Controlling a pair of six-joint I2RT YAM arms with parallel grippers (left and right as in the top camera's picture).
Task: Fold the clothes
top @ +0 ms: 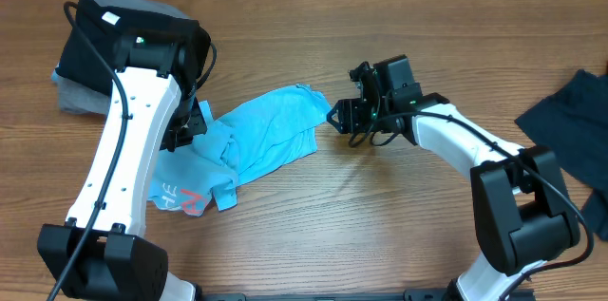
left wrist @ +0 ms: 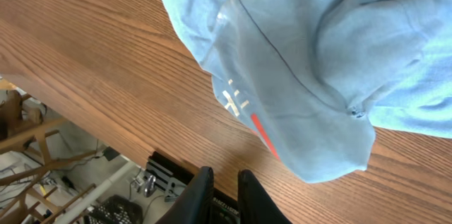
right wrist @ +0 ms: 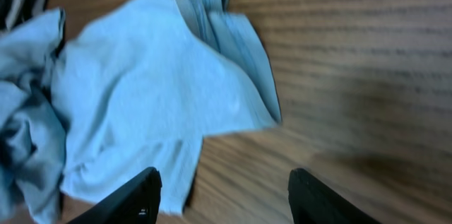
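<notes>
Bare table (top: 399, 216) is left between the light blue T-shirt (top: 271, 130) and the dark navy garment (top: 570, 116) at the right edge, crossed only by the right arm (top: 456, 135). The shirt's left end is overhung by the left arm (top: 128, 140); the far left corner is taken by a grey garment (top: 74, 102).

I am looking at what seems to be a robotics lab or workshop, not a home. A wood-grain table (top: 380, 235) is filling the overhead view. The left arm (top: 123, 149) and right arm (top: 465, 140), white with black joints and trailing black cable, are rising from the bottom edge of the frame. In the lower left of the left wrist view, past the table's edge, bare wooden frames (left wrist: 32, 143), loose cables (left wrist: 70, 181) and metal clamp fittings (left wrist: 147, 181) are crowding the space below.
</notes>
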